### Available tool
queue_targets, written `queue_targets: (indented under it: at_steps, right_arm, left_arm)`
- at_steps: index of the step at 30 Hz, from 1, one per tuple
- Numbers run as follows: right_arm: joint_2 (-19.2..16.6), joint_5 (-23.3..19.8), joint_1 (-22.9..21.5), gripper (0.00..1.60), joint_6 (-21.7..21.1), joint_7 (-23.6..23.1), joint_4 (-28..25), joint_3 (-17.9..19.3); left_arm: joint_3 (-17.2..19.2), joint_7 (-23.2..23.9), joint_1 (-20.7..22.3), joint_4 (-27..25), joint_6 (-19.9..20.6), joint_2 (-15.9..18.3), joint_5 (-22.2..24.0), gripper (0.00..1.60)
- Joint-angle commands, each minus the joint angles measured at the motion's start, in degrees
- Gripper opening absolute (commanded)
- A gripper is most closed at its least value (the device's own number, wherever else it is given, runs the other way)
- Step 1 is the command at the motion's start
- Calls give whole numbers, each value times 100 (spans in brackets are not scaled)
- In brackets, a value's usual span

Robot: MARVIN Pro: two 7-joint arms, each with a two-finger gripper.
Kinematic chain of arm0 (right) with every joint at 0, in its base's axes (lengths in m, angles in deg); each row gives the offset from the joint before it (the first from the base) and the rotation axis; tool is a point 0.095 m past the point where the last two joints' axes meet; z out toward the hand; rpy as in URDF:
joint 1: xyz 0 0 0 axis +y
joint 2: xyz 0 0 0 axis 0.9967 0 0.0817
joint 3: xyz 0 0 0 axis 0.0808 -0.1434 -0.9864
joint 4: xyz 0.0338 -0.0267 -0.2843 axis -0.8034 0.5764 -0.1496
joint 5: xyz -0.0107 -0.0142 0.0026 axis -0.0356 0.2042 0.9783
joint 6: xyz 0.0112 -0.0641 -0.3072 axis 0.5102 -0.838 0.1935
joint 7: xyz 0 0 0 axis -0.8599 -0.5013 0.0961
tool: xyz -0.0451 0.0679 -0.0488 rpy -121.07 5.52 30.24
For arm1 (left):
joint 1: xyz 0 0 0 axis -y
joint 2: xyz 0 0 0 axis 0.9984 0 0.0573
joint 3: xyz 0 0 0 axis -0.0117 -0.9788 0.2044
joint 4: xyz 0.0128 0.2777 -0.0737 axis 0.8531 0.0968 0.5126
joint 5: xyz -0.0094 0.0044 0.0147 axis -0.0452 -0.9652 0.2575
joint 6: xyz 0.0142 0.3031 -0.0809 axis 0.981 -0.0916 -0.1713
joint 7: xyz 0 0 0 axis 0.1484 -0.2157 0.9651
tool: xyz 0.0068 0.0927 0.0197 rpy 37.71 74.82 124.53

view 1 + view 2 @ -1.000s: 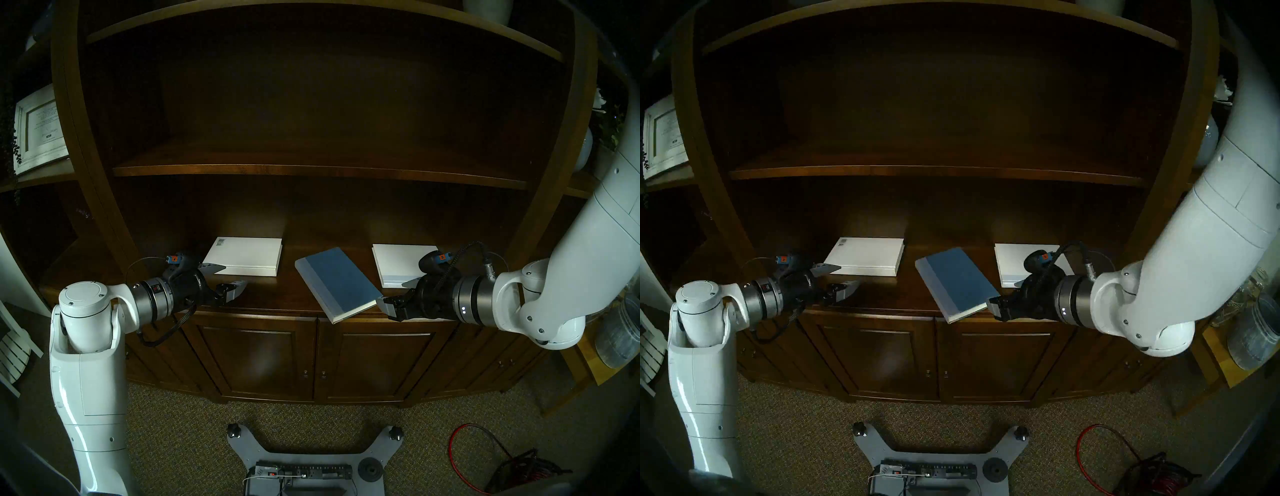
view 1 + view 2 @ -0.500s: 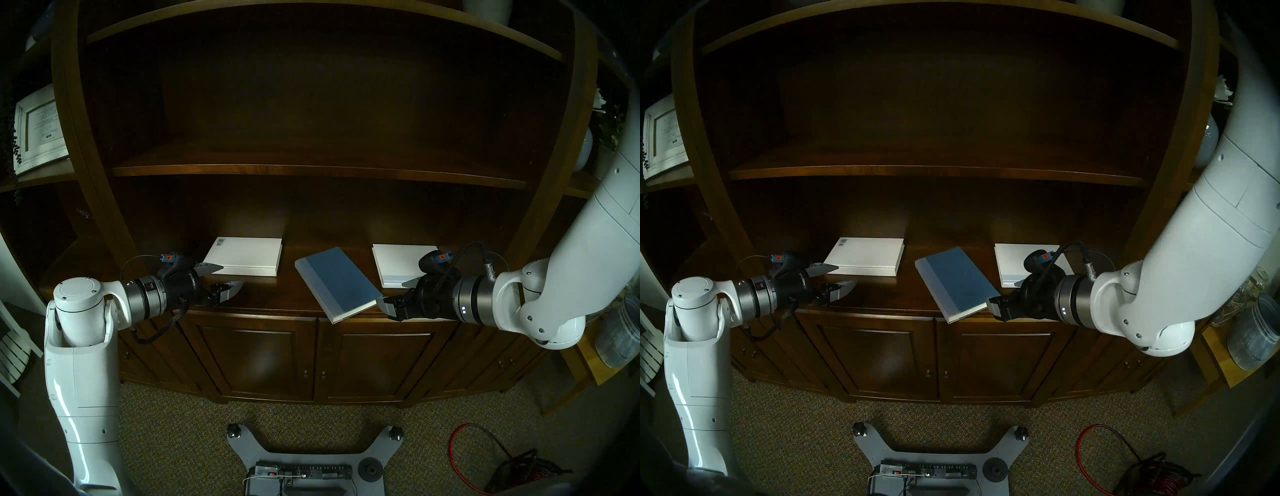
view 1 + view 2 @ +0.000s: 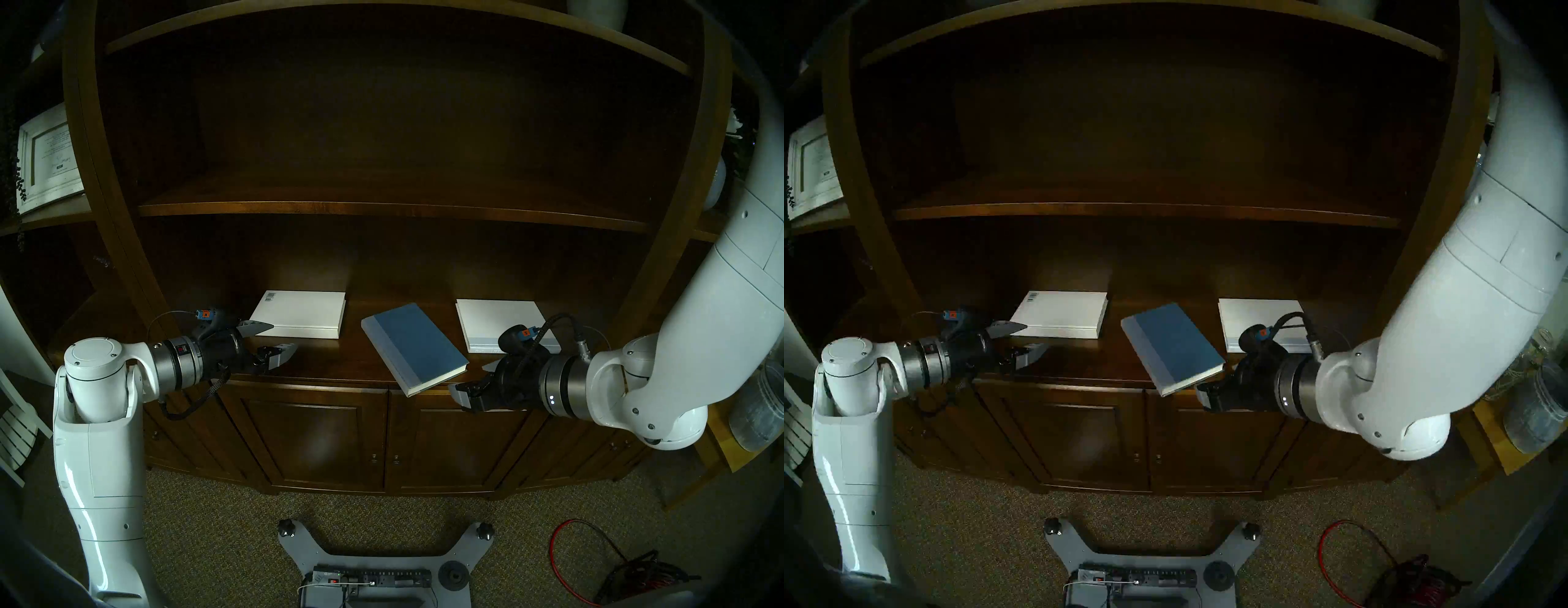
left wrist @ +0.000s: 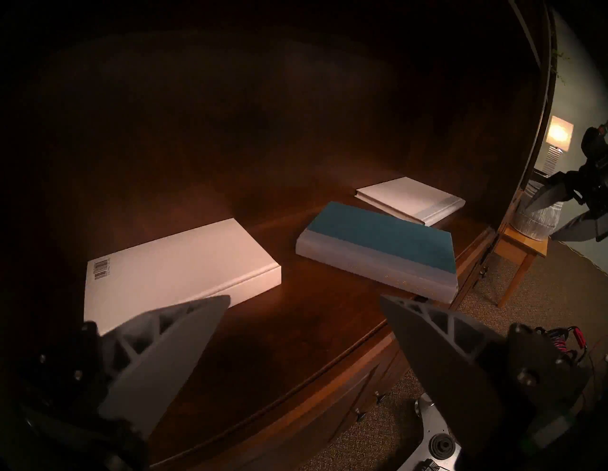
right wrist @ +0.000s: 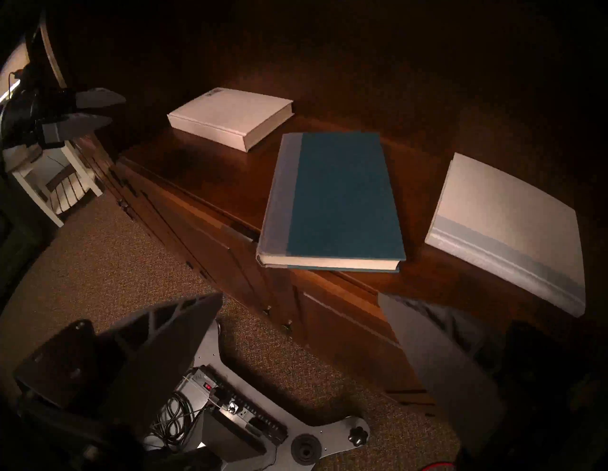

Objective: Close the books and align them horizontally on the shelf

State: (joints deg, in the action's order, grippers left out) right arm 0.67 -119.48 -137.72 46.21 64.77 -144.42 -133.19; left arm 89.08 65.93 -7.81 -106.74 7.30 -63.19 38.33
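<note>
All three books lay closed on the shelf [image 3: 339, 361]; only the blue book [image 3: 413, 346] sat skewed, its near corner overhanging the edge between two square white books. Both the right pincer [image 3: 473, 380] and left pincer [image 3: 275, 339] were released, empty. Next, probably: squaring the blue one.

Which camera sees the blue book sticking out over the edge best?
The right wrist view: the blue book fills the middle, its near corner hanging past the shelf front edge. Both head views show it smaller, lying crooked between two white books. The left wrist view shows mostly its pale spine, and the overhang only faintly.
</note>
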Motion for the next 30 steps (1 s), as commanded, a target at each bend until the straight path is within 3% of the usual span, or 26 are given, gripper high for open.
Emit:
queue_targets:
  at_steps: [1,7,10,13,24,30]
  right_arm:
    - [206,-227,167,160,-146,251,50,663]
    - [485,-348,272,160,-392,304,296,1218]
    - [639,-528,555,160,-701,483,674,1677]
    - [802,-654,748,160,-890,575,957,1894]
    - [1283,-1190,1226,160,-1680,1129,1878,2219]
    - [1518,-1316,1404,160,-1815,1462,2124,2198]
  left_arm:
    - [19,1,164,-101,-14,3,63,160]
    - [19,5,162,-100,-16,4,56,160]
    - [19,9,162,-98,-17,4,53,160]
    - [20,11,162,-98,-18,4,52,160]
    - [23,14,169,-98,-17,-2,53,160]
    - [24,15,171,-98,-16,-4,53,160]
